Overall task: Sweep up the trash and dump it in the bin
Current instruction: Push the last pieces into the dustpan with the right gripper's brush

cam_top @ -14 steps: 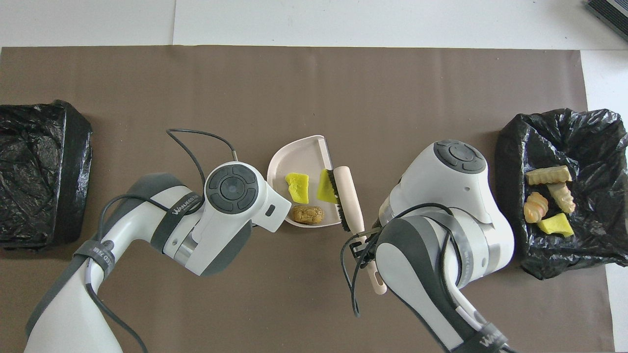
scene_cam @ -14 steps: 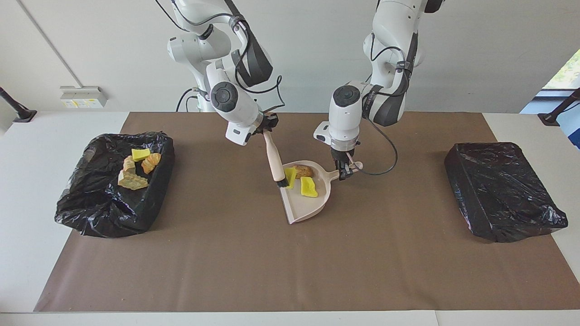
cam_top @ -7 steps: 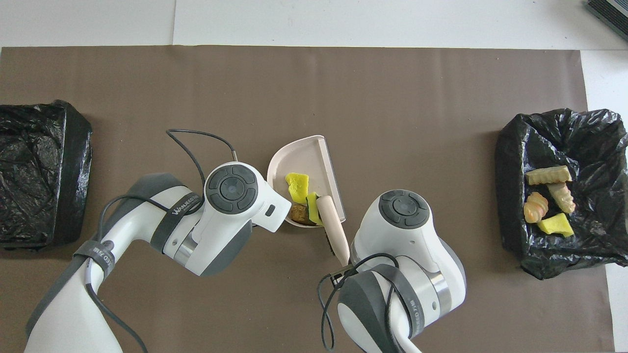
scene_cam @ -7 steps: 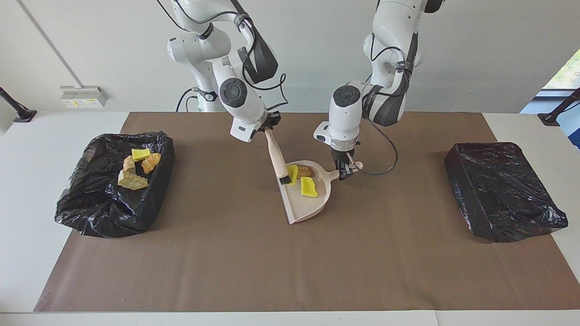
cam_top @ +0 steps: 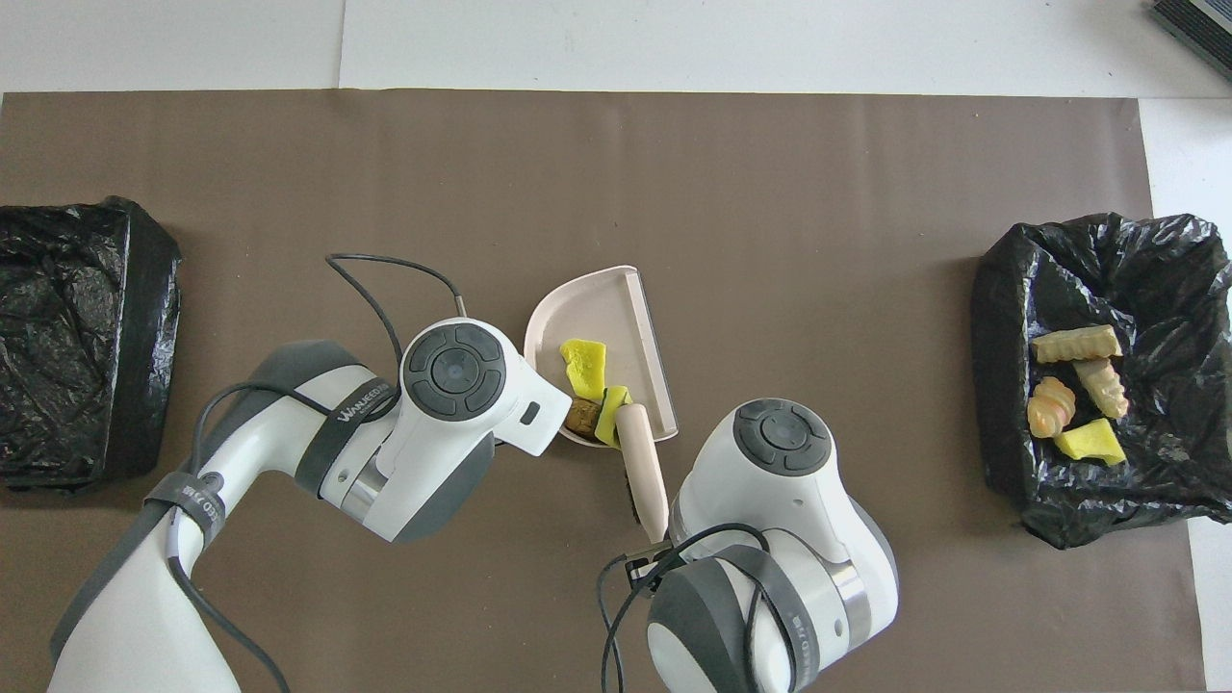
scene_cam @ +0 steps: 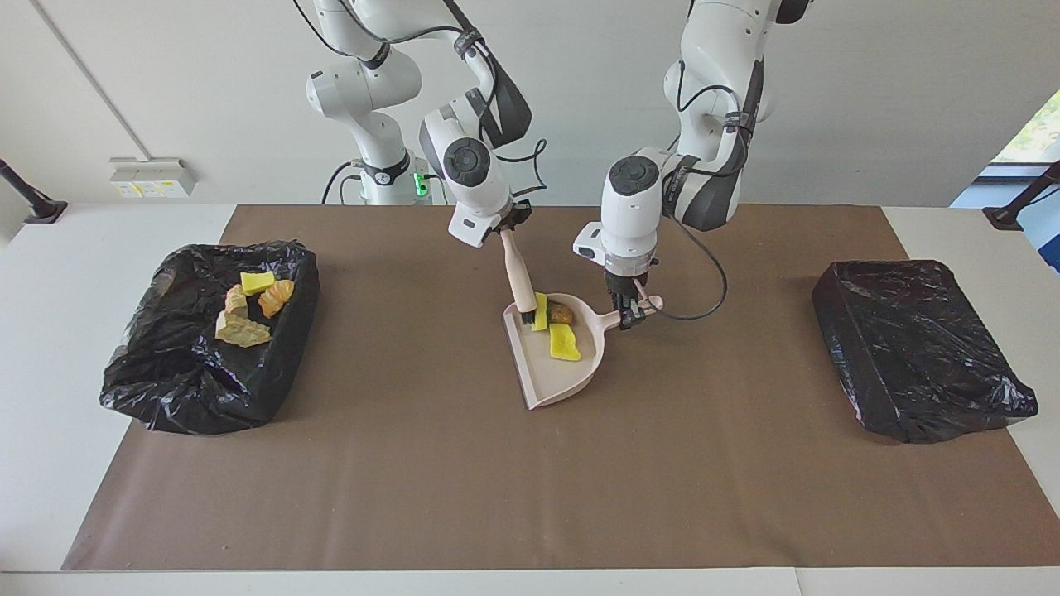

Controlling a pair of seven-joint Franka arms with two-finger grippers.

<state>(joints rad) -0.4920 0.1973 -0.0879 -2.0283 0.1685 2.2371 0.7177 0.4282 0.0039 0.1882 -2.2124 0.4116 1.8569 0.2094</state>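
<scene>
While the facing view lays both tools bare, the overhead view hides each gripper under its own arm. At the middle of the facing frame the pink dustpan [scene_cam: 556, 364] lies flat on the brown mat [scene_cam: 530, 480], its open edge toward the right arm's end of the table. The left gripper [scene_cam: 631, 313] is clamped on the dustpan's handle at the pan's end nearer the robots. Just beside it, the right gripper [scene_cam: 507, 222] is closed tight on the top of the brush [scene_cam: 522, 281], which slants down so its dark bristles sit inside the pan.

Three pieces of trash lie in the pan: a yellow sponge bit [scene_cam: 564, 343], a second yellow bit [scene_cam: 541, 312] against the bristles, and a brown chunk [scene_cam: 560, 313] toward the handle. From overhead that brown chunk [cam_top: 581, 416] shows only in part beside the left arm, partly covered by a yellow bit.

At the middle left of the facing frame a black-lined bin [scene_cam: 149, 364] holds four more pieces [scene_cam: 248, 310], seen more clearly at the overhead frame's right edge as two pale ridged chunks, an orange bread-like lump and a yellow bit. A second black-bagged bin [scene_cam: 915, 352] sits at the left arm's end of the table.
</scene>
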